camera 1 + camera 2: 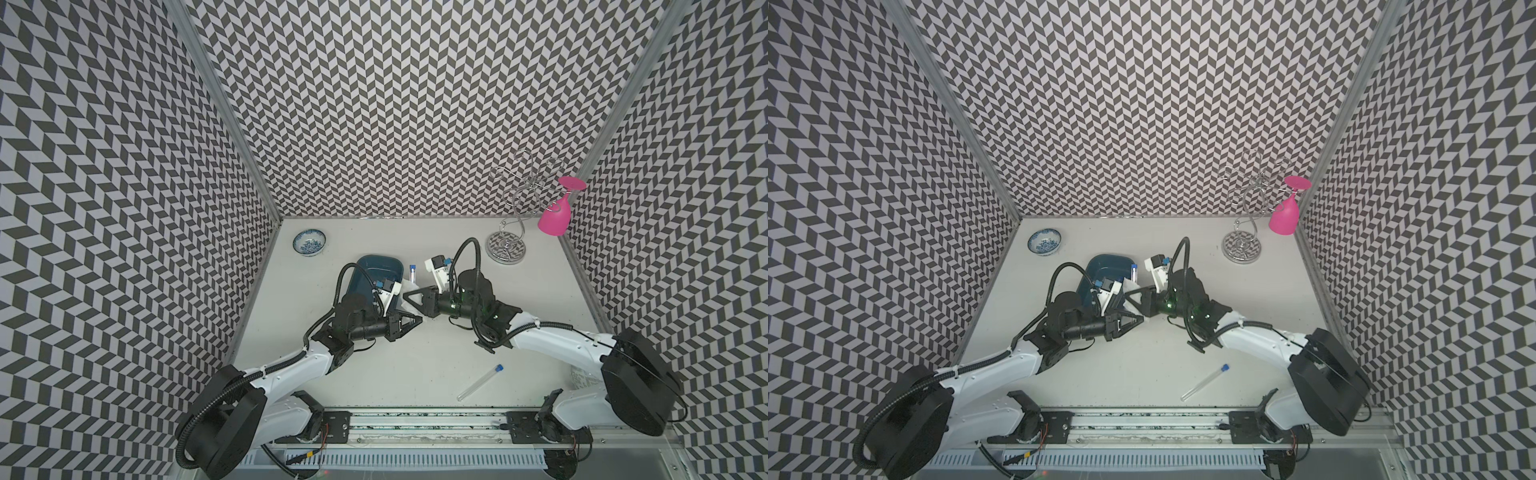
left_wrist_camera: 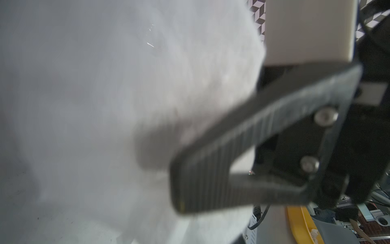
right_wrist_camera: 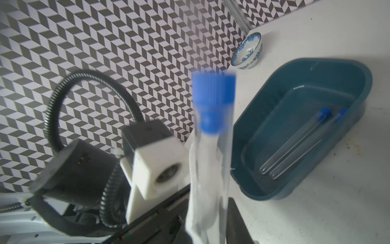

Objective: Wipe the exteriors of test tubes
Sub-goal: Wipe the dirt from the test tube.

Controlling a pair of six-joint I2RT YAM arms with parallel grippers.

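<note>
My left gripper is shut on a clear test tube point(image 3: 213, 101) with a blue cap, held upright over the table; the tube also shows in both top views point(image 1: 412, 274) point(image 1: 1133, 272). A white wipe sheet point(image 3: 202, 179) point(image 2: 126, 105) is draped round the tube's lower part. My right gripper meets it from the right, holding the wipe. Two more test tubes point(image 3: 295, 145) lie side by side in the dark blue tub point(image 3: 316, 69) point(image 1: 380, 259). Another test tube point(image 1: 480, 382) point(image 1: 1204, 382) lies on the table near the front edge.
A blue-and-white bowl point(image 1: 309, 242) point(image 3: 247, 50) stands at the back left. A wire rack point(image 1: 507, 245) with a pink glass point(image 1: 555, 216) hanging upside down stands at the back right. Patterned walls close in three sides.
</note>
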